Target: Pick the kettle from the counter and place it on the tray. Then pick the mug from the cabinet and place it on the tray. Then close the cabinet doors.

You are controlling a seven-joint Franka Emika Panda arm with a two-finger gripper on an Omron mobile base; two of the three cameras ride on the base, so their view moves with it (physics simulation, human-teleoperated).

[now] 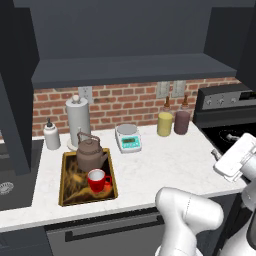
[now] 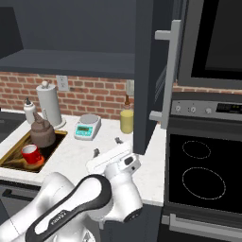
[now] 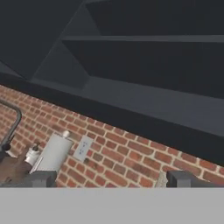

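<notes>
Looking at the tray on the worktop, you see the kettle at its back and the mug just before it; your hand hangs spread wide, gripping nothing, beside the open cabinet door.

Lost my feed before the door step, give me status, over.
Gripper open, empty, above the counter. Kettle and mug both on tray. Cabinet doors still open; right one stands just ahead of the hand.
</notes>
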